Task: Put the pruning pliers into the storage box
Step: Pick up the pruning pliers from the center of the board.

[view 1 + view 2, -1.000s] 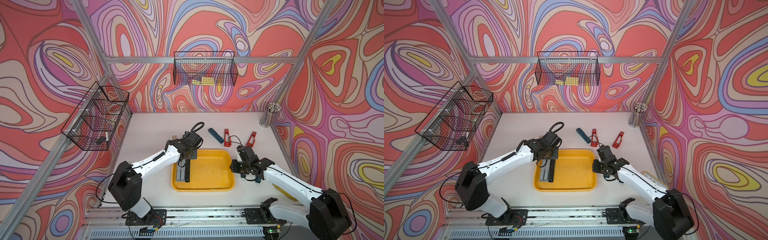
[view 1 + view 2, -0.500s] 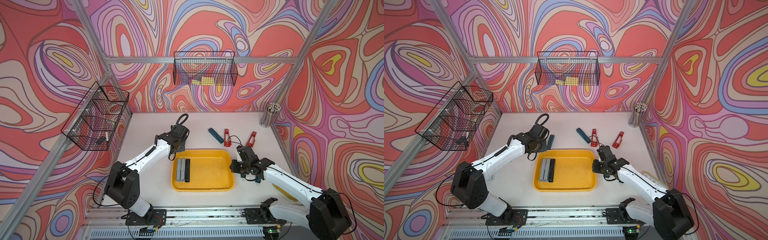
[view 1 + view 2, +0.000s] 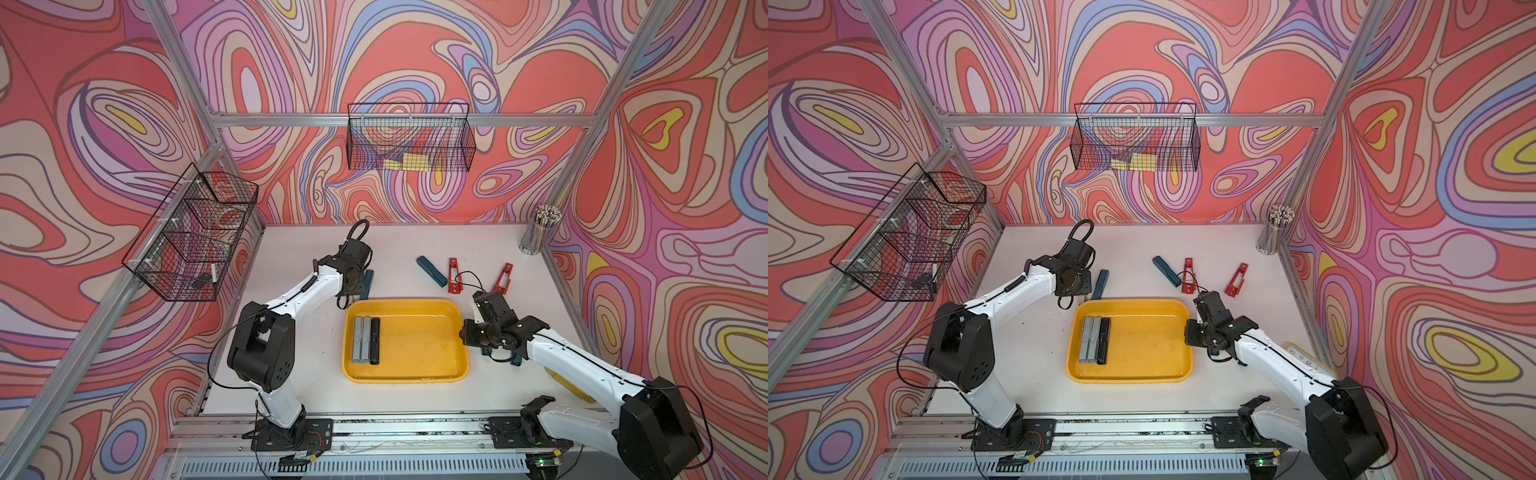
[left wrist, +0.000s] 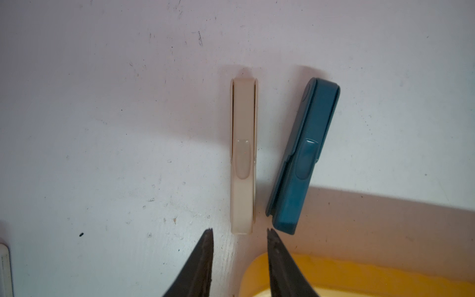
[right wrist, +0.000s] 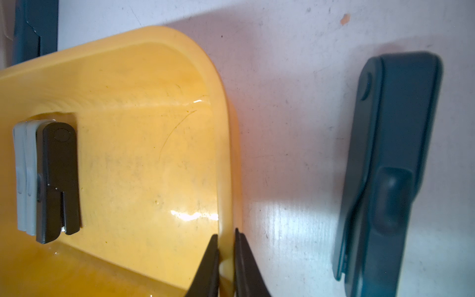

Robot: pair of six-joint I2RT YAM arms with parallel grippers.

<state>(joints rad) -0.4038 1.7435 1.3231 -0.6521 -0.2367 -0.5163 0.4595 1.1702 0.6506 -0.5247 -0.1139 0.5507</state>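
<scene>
Retreat from the storage box (image 3: 419, 340) puts my left gripper (image 4: 239, 232), jaws apart, at the beige pliers (image 4: 243, 154) at its eleven o'clock, likely next; right gripper (image 5: 226, 235) clamps its rim.

Top views are taken from high over the near edge, angled toward the far wall; the whole table (image 3: 478, 249) is shared. Wrist views are set close above the storage box (image 5: 226, 123) rim.

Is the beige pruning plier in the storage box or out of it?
Out. The beige plier lies on the white table, beside a teal plier, outside the yellow storage box rim.
</scene>
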